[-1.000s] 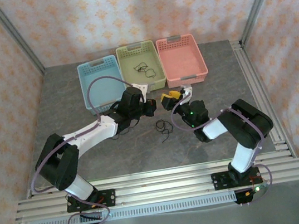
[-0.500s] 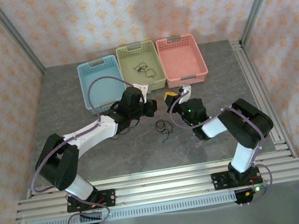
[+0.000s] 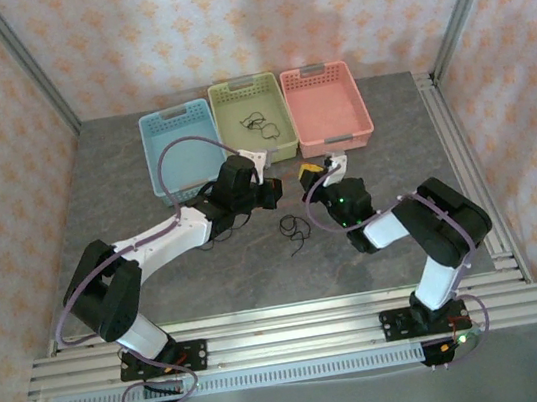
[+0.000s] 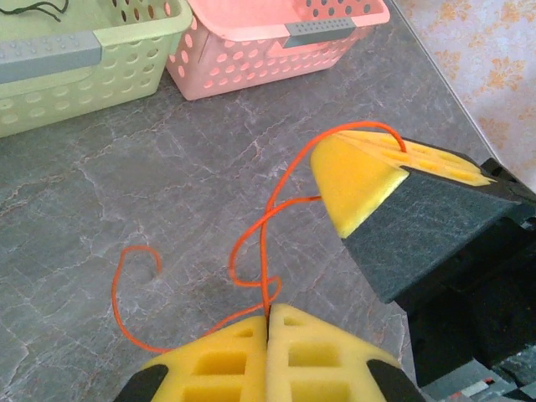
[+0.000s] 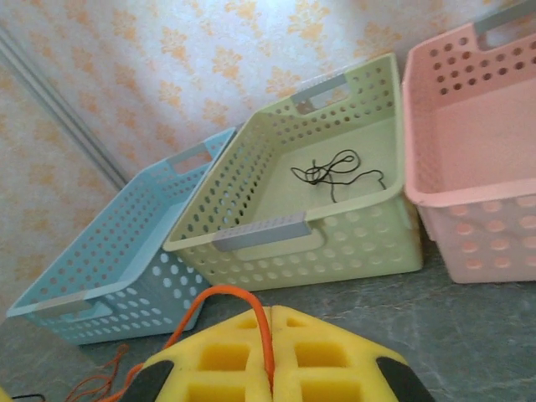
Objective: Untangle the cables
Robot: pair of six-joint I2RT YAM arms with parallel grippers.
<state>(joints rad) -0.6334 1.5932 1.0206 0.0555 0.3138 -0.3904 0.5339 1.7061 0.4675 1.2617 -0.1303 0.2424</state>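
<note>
A red-orange cable (image 4: pixel 251 243) runs in loops between my two grippers, with a loose curl trailing over the grey table to the left. My left gripper (image 4: pixel 270 311) is shut on one end of it. My right gripper (image 5: pixel 270 311) is shut on the same cable (image 5: pixel 219 293), and its yellow pads (image 4: pixel 356 180) hang just right of the left gripper. From above, the left gripper (image 3: pixel 272 192) and right gripper (image 3: pixel 307 171) nearly meet in front of the baskets. A black cable (image 3: pixel 295 227) lies coiled on the table just below them. Another black cable (image 5: pixel 335 172) lies in the green basket.
Three baskets stand in a row at the back: blue (image 3: pixel 153 158), green (image 3: pixel 231 87), pink (image 3: pixel 364 106). The green basket's near wall (image 5: pixel 335 243) is close ahead of the right gripper. Aluminium rails border the table's right and near edges.
The right gripper has shut on the red-orange cable; a second ago its jaws stood apart. The left arm has stayed put.
</note>
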